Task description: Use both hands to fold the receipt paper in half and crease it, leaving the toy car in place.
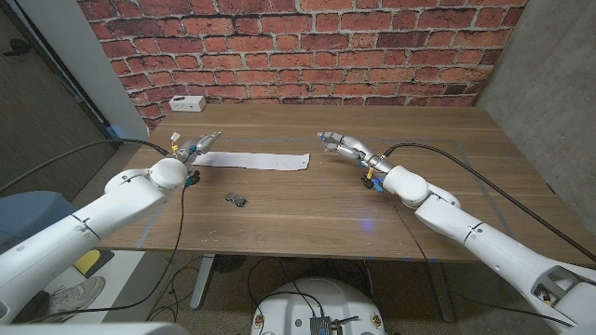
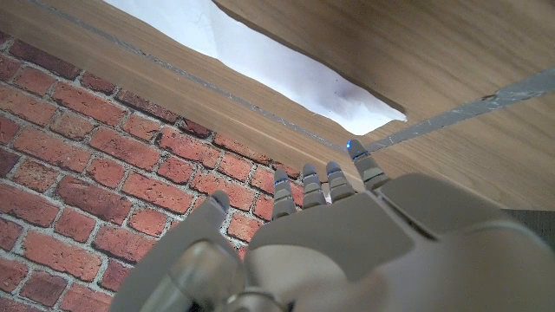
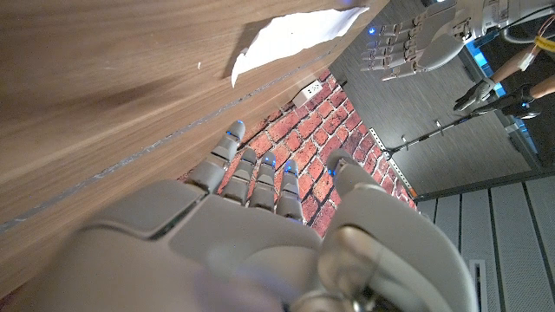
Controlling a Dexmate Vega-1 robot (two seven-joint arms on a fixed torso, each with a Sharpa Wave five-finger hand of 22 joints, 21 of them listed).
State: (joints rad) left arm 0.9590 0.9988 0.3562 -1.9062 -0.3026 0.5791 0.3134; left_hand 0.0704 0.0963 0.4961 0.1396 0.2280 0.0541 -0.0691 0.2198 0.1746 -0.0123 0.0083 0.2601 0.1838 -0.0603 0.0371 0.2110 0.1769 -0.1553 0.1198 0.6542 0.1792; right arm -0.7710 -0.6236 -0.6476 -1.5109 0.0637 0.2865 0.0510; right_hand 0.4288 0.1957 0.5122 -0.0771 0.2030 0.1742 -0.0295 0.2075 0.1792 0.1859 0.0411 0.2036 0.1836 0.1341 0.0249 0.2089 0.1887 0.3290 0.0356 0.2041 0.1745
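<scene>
A long white receipt paper (image 1: 251, 161) lies flat and unfolded on the wooden table (image 1: 307, 219), running left to right. My left hand (image 1: 197, 145) hovers at the paper's left end with its fingers apart and nothing in them; its wrist view shows the paper (image 2: 269, 65) beyond the fingertips (image 2: 360, 156). My right hand (image 1: 343, 145) is a short way right of the paper's right end, fingers spread and empty. In the right wrist view the paper (image 3: 290, 39) lies ahead and my left hand (image 3: 416, 48) is beyond it. A small dark toy car (image 1: 237, 197) sits in front of the paper.
A white box (image 1: 187, 103) stands at the table's back left by the brick wall. Cables run along both arms. A person's gloved hands appear at the edge of the right wrist view.
</scene>
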